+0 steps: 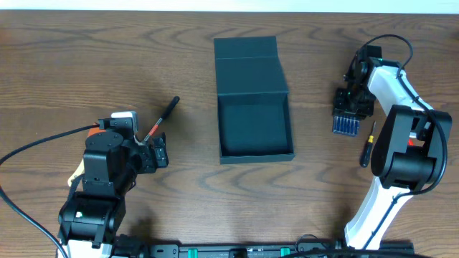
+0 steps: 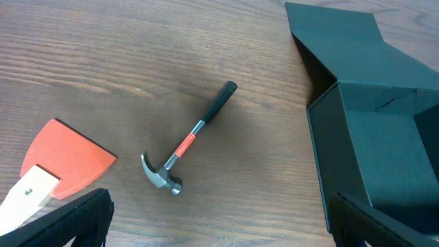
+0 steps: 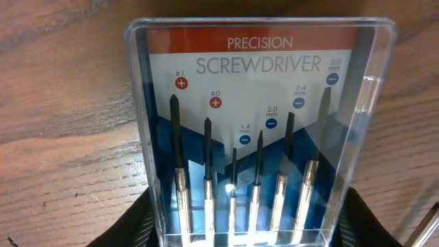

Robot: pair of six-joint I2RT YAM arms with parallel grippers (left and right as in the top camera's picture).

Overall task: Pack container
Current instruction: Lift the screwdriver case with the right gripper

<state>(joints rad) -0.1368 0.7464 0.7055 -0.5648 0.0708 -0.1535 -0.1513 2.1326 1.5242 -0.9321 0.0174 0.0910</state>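
Note:
The container point(image 1: 255, 147) is a dark teal-grey box in the middle of the table, open, with its flap lid lying back towards the far side. It also shows at the right of the left wrist view point(image 2: 322, 137). My right gripper point(image 1: 352, 102) is to the right of the container, and its fingers press both sides of a clear precision screwdriver set case point(image 3: 257, 130). The case also shows in the overhead view point(image 1: 345, 125). My left gripper point(image 2: 219, 226) is open and empty, just short of a small hammer point(image 2: 188, 140), which also shows in the overhead view point(image 1: 162, 117).
An orange scraper with a pale wooden handle point(image 2: 65, 161) lies left of the hammer, near the left arm. A loose black-handled screwdriver point(image 1: 367, 147) lies on the table by the right arm, below the screwdriver set.

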